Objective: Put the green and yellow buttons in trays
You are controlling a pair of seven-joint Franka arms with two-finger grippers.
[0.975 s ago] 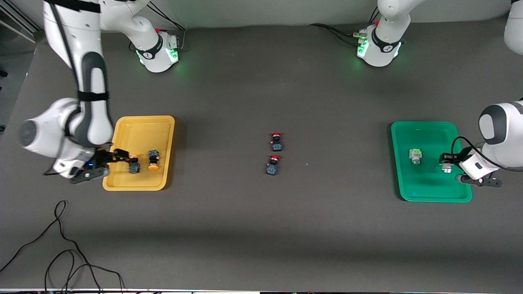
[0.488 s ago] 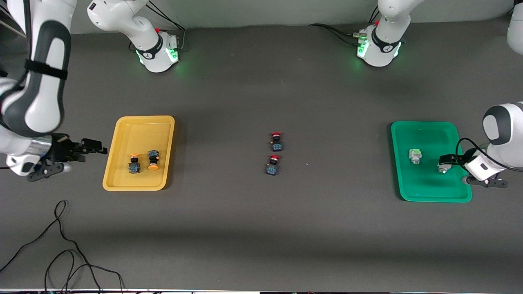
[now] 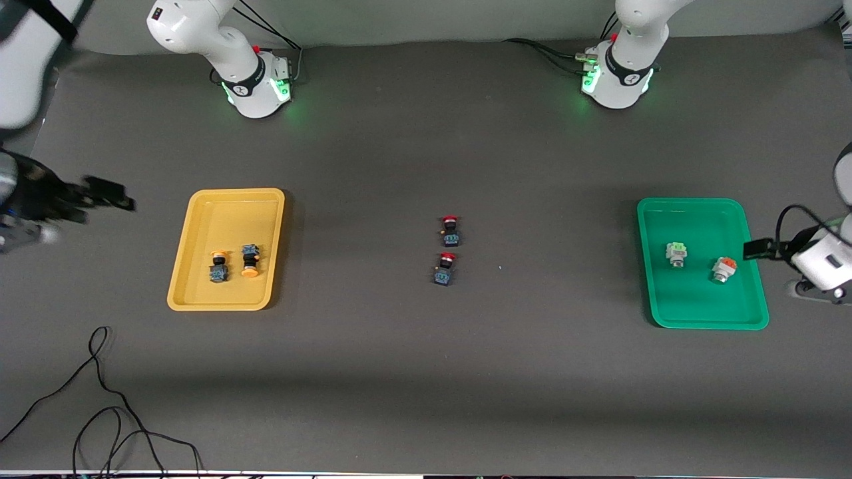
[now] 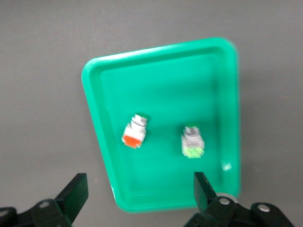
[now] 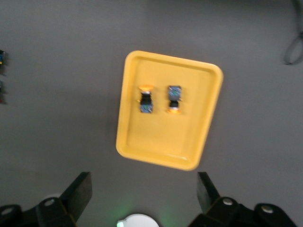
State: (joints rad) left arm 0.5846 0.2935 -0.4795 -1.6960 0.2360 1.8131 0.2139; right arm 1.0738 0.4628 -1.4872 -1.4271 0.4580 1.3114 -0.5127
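Four of the six small push-button switches are seen lodged: two in the shallow yellow plastic tray [image 3: 226,249], two in the shallow green plastic tray [image 3: 699,263]; the left tool [image 4: 138,195] and right tool [image 5: 144,195], both wide and empty, are best withdrawn well clear of the yellow tray's rim.

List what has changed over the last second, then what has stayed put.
The left gripper let go of the orange-topped switch, which now lies in the green tray, and drew back off the tray's edge, open. The right gripper pulled out of the yellow tray, open. Unmoved: the two yellow-capped switches, the green-topped switch, the two red-capped switches.
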